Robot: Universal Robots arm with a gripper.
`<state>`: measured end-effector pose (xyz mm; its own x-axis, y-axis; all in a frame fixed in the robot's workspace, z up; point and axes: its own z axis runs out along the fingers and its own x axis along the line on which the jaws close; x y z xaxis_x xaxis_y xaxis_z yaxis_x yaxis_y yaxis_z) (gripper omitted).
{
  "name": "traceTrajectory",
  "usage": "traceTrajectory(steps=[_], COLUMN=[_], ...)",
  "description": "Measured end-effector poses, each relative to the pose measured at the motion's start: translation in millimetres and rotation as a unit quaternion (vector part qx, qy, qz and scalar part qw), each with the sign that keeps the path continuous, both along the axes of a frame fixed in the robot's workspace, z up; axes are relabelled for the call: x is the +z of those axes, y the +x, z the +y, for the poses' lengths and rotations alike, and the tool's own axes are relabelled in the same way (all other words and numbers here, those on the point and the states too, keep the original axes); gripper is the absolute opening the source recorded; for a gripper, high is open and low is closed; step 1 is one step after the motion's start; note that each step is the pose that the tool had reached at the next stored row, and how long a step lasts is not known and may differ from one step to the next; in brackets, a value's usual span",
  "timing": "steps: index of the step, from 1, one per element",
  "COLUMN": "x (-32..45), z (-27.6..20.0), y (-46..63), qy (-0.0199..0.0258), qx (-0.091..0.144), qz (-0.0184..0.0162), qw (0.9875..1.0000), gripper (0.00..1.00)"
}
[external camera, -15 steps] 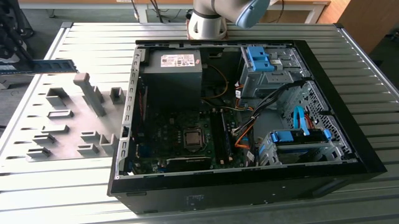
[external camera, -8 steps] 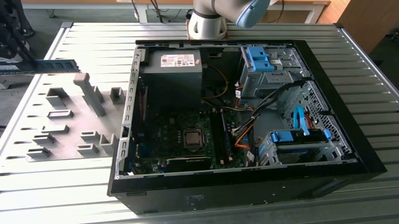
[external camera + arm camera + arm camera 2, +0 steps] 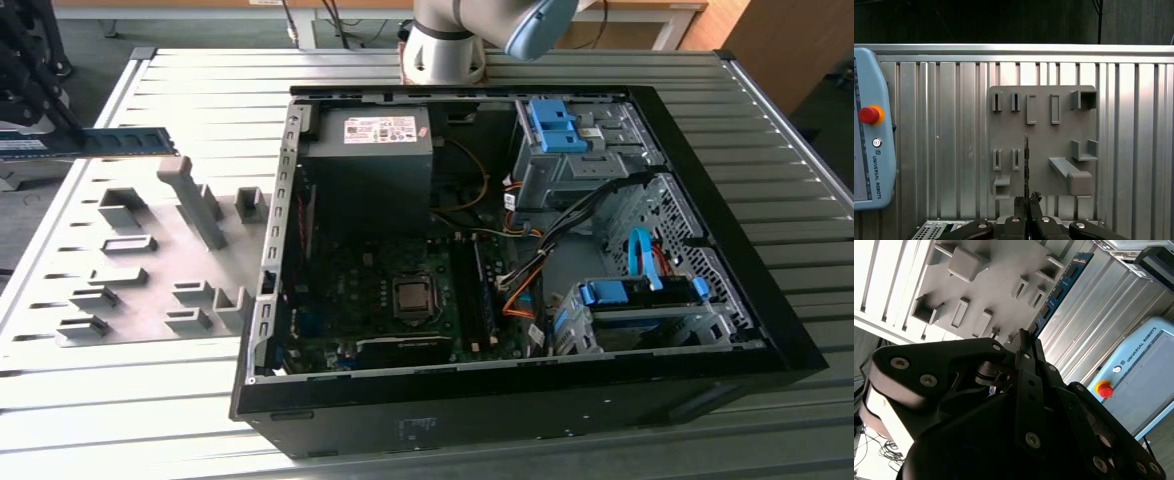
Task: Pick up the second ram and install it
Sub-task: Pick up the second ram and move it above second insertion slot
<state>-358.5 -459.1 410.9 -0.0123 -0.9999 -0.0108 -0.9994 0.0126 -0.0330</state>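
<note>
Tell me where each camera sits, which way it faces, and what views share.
Exterior view: high off the arm, looking down on the open computer case and grey holder plate; the arm's base shows.
First wrist view: above the hand, looking down on the plate; fingers show.
Second wrist view: behind the hand, looking slantwise along it.
Both wrist views share the second ram and the teach pendant.

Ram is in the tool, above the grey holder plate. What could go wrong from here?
1. The tool pinches the ram with much of its length jutting past the fingertips, so it may tilt or slip in transit.
2. Loose cables lie right beside the slots inside the case; the stick might snag them or seat askew.
</note>
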Motion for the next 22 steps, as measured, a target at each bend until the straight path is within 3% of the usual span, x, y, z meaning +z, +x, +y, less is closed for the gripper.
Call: traceTrajectory(steps=[22], x=[-0.1], z=[0.0], y=[20.7], qy=[0.0], qx=[0.0], qz=[0.0], qw=[1.0], gripper=[0.14])
